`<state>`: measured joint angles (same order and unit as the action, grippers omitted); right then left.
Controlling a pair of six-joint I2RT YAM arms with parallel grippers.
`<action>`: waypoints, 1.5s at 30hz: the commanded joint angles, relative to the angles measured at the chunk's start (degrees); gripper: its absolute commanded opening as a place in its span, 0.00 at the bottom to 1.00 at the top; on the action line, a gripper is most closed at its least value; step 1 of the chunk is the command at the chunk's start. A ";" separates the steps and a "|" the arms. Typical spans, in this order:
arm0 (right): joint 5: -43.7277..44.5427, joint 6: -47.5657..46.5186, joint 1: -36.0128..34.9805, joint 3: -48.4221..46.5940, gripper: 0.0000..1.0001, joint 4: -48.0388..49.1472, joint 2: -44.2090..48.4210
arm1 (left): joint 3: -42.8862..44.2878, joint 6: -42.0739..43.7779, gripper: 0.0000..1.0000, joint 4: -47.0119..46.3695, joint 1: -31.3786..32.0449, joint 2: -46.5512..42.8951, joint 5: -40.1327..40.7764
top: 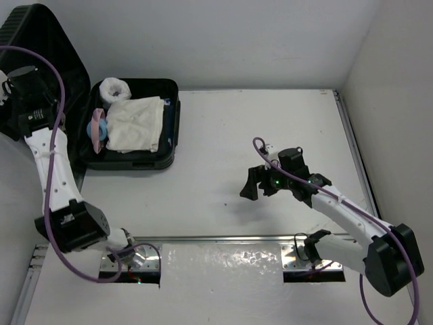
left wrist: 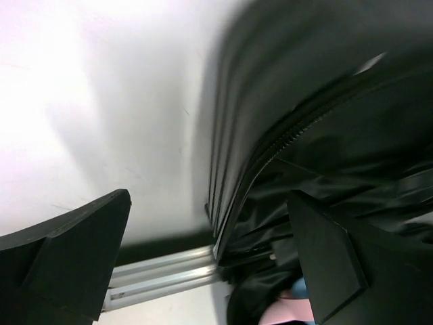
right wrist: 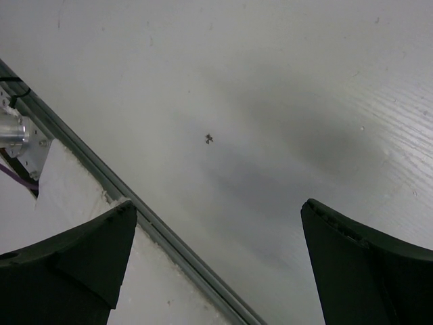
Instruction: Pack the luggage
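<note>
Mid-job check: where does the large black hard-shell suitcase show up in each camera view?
Top external: large black hard-shell suitcase, upper left, open.
Left wrist: its ribbed shell and lining fill the right half.
Right wrist: not in it; only white table.
Shared landmark: pink-and-blue bundle inside it, also at left wrist's bottom edge.

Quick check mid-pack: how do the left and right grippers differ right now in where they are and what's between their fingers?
The left gripper is up at the open lid of the luggage, far left; the right gripper hangs over the white table, right of centre. The lid's zippered edge lies between the left gripper's fingers; the right gripper has only tabletop between its own. Both are open and holding nothing.
</note>
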<state>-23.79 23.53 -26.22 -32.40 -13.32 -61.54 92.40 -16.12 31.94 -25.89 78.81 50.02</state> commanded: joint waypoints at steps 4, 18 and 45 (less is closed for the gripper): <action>2.35 -0.77 -1.29 -4.16 0.99 0.22 -1.56 | 4.27 2.85 0.96 -4.35 -2.32 6.18 -8.36; 4.28 -1.03 -3.75 -4.07 0.99 2.86 -3.24 | 1.65 1.27 0.00 -6.90 -2.59 3.20 -24.85; 13.80 4.49 2.31 -11.01 0.99 7.50 -11.04 | -6.42 -3.06 1.00 -0.68 66.60 -16.72 11.72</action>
<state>-5.52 24.32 -23.77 -40.29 -12.10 -68.88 74.63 -21.10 30.35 44.01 54.63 42.33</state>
